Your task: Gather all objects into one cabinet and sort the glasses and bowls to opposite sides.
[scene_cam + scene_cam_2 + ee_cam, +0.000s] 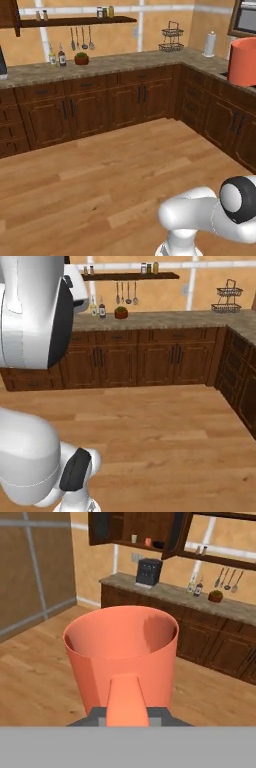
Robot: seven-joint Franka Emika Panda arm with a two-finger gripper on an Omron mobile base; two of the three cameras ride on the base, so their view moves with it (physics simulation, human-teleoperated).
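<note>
Held a salmon-orange mug (121,657) by its handle in the end effector (127,714), right in front, mouth facing up.

Glossy white rounded arm (200,215) segments with dark joint caps

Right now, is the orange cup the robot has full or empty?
Empty. The hand view looks into the salmon-orange mug and shows only its bare orange inner wall, nothing inside it.

No legible text, labels, brands, numbers or signs appear on any surface; bottle labels are too small to read.
</note>
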